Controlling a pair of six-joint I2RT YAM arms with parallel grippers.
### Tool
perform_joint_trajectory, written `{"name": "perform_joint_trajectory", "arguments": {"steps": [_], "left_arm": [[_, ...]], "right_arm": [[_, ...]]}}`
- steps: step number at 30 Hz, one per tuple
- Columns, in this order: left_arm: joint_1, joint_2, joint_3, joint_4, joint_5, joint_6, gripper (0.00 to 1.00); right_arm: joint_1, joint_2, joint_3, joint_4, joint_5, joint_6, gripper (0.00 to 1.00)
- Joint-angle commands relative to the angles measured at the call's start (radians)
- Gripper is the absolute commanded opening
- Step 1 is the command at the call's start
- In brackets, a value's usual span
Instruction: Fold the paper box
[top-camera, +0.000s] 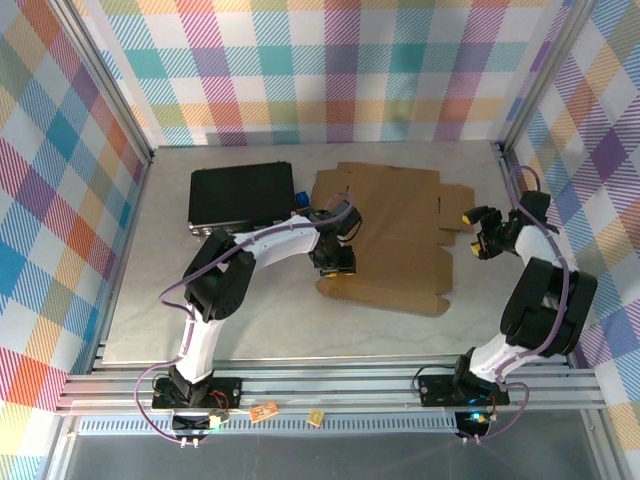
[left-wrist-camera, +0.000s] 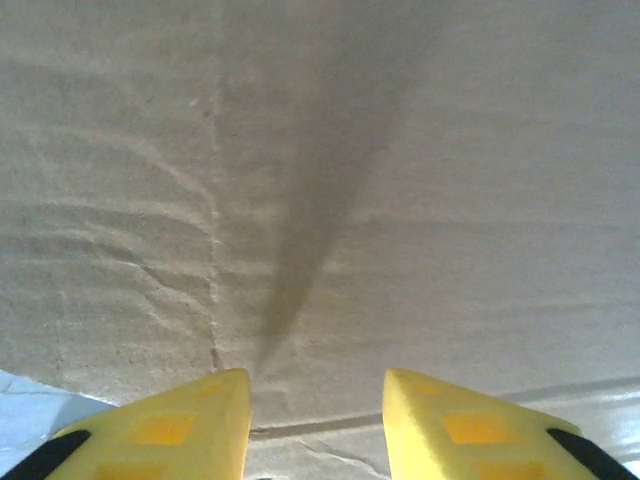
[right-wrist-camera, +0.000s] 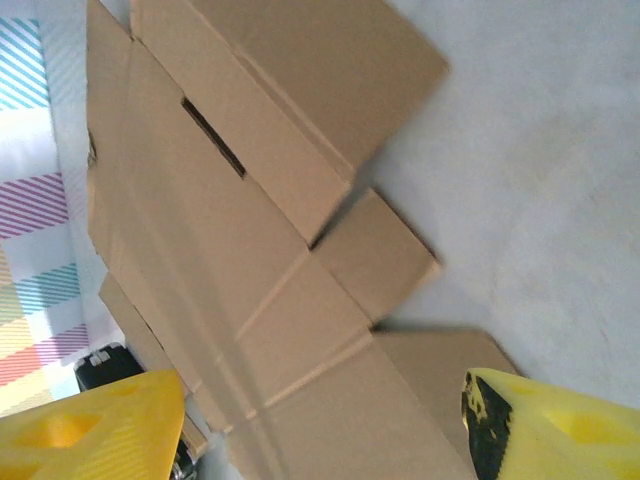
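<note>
The paper box (top-camera: 400, 225) lies as a mostly flat brown cardboard sheet with flaps and creases in the middle of the table. My left gripper (top-camera: 333, 262) is low over its left part. In the left wrist view the yellow fingers (left-wrist-camera: 190, 430) stand apart over creased cardboard (left-wrist-camera: 400, 200), and the left gripper (left-wrist-camera: 315, 380) holds nothing. My right gripper (top-camera: 478, 232) hovers at the sheet's right edge, beside a small side flap. In the right wrist view the right gripper (right-wrist-camera: 322, 400) is wide open above the flaps (right-wrist-camera: 250, 250), and nothing is between its fingers.
A black rectangular case (top-camera: 240, 195) lies at the back left, a little apart from the sheet's left side, with a small blue thing (top-camera: 300, 200) at its corner. Chequered walls enclose the table on three sides. An aluminium rail (top-camera: 330, 385) runs along the near edge.
</note>
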Motion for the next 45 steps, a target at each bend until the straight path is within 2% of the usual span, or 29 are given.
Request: {"name": "perform_joint_trajectory", "arguments": {"steps": [1,4,9,12,15,18,23,37,40,45], "left_arm": [[0.010,-0.077,0.089,-0.049,0.017,0.006,0.44],[0.037,-0.046,0.135,-0.046,0.079,-0.018,0.46],[0.066,0.055,0.225,-0.070,0.118,0.011,0.45],[0.069,0.133,0.260,-0.092,0.127,0.037,0.44],[0.062,0.180,0.253,-0.080,0.162,0.037,0.43],[0.047,0.193,0.242,-0.074,0.172,0.036,0.43],[0.022,0.190,0.200,-0.050,0.168,0.019,0.43],[0.007,0.140,0.155,-0.018,0.171,-0.012,0.43],[0.006,0.125,0.162,-0.022,0.175,-0.017,0.43],[0.008,0.073,0.200,-0.041,0.141,-0.021,0.46]], "right_arm": [[0.039,-0.169,-0.091,-0.199,0.058,0.053,0.73],[0.152,-0.322,-0.220,-0.270,0.078,0.148,0.73],[0.365,-0.688,-0.421,-0.340,0.142,0.422,0.75],[0.406,-0.888,-0.541,-0.350,0.117,0.553,0.75],[0.417,-0.976,-0.675,-0.240,0.049,0.604,0.76],[0.430,-0.957,-0.727,-0.144,0.032,0.585,0.77],[0.444,-0.839,-0.744,-0.038,0.053,0.557,0.76],[0.443,-0.616,-0.697,0.239,0.111,0.475,0.71],[0.443,-0.598,-0.656,0.239,0.109,0.466,0.69],[0.443,-0.603,-0.571,0.094,0.146,0.423,0.67]]}}
